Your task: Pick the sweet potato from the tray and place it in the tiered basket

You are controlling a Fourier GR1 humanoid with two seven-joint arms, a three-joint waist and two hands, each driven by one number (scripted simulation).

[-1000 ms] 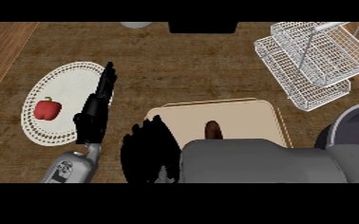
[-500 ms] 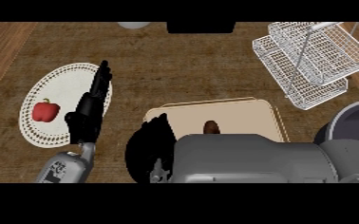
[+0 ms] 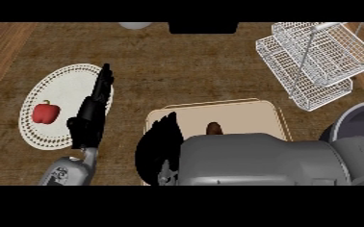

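Surface: a brown wood-grain counter [image 3: 185, 72] fills the frame, with a paler wooden strip [image 3: 10, 43] along the upper left edge. No walls or other parts of the room are visible.

Task items: a beige tray [image 3: 249, 110] lies at lower centre. The sweet potato [image 3: 213, 128] is on it, and only a small brown end shows just above the grey right forearm [image 3: 249, 158]. The white wire tiered basket [image 3: 298, 57] stands at the upper right, well apart from the tray.

Other items: a white plate [image 3: 64, 84] with a dotted rim lies at the left and carries a red pepper [image 3: 46, 113] on its left half. A pale round object [image 3: 135, 25] and a black object [image 3: 202, 27] are cut off by the top edge. A grey rounded shape [image 3: 346, 125] sits at the right edge, and what it is cannot be told.

Obstructions: the right forearm covers the lower part of the tray and most of the sweet potato.

The right robot hand [image 3: 158, 149] is a dark mass over the tray's lower left corner, just left of the sweet potato. Whether it is apart or closed cannot be told, and contact with the sweet potato is not visible.

The left robot hand [image 3: 91, 115] lies across the plate's right rim. Its fingers are straight, held together and pointing towards the top of the frame, and they hold nothing. It is clear of the pepper. The left forearm [image 3: 68, 170] enters at the lower left.
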